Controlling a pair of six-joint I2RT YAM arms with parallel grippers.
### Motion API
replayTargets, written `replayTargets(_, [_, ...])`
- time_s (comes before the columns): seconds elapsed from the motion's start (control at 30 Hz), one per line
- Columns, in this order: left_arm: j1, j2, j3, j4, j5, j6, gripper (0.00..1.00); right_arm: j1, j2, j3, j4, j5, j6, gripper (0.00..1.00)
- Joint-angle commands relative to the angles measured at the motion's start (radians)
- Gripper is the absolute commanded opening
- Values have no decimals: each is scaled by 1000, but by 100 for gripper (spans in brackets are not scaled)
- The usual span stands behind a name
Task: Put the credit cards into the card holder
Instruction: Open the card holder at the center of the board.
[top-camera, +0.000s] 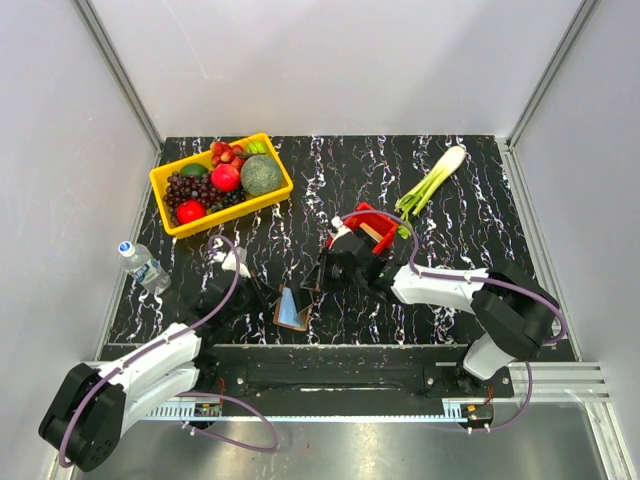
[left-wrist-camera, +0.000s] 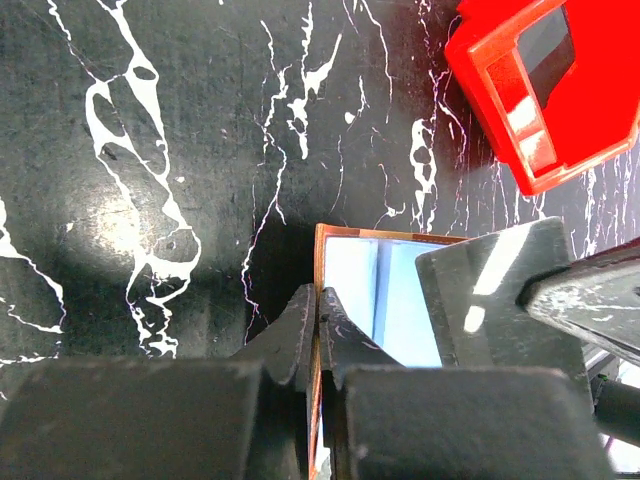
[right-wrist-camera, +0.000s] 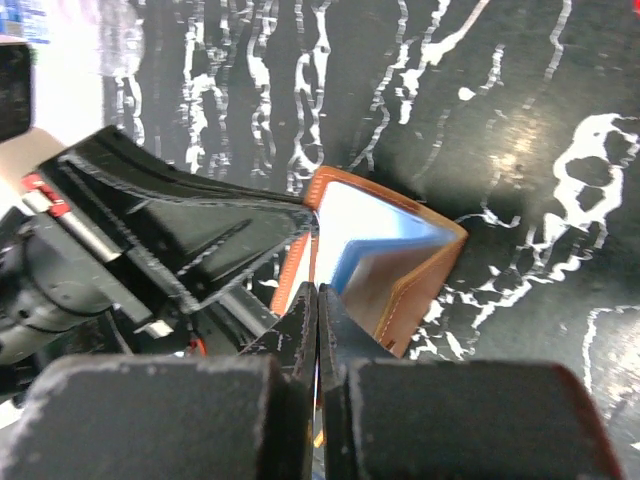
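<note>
The card holder (top-camera: 293, 310) is a brown leather wallet with pale blue inside, and it stands half open on the table near the front edge. My left gripper (left-wrist-camera: 320, 300) is shut on its orange-brown left edge. My right gripper (right-wrist-camera: 318, 300) is shut from the other side, with a thin pale and orange edge of the card holder (right-wrist-camera: 420, 280) pinched between its fingers. In the top view the two grippers, left (top-camera: 268, 300) and right (top-camera: 318, 285), meet over it. A tan credit card (top-camera: 381, 232) shows inside the red bin (top-camera: 362, 212).
A yellow basket (top-camera: 240, 208) of fruit stands at the back left. A water bottle (top-camera: 143, 265) lies near the left edge. A bunch of celery lies at the back right. The red bin (left-wrist-camera: 520, 100) sits just behind the right gripper.
</note>
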Motion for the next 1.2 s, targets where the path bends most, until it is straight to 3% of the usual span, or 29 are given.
replayTargets(0.0, [2, -23, -5, 0, -30, 12, 0, 10, -38, 32, -142, 117, -60, 0])
replayTargets(0.2, [2, -53, 26, -20, -53, 15, 0, 10, -79, 23, -288, 215, -109, 0])
replayTargets(0.4, [2, 22, 46, -7, -52, 36, 0, 7, -171, -28, -163, 163, -97, 0])
replayTargets(0.57, [2, 74, 26, 67, -21, 13, 0, 7, -141, -8, -106, 151, -66, 0])
replayTargets(1.17, [2, 60, 14, 49, -30, 10, 0, 6, -168, -48, -99, 271, -89, 0])
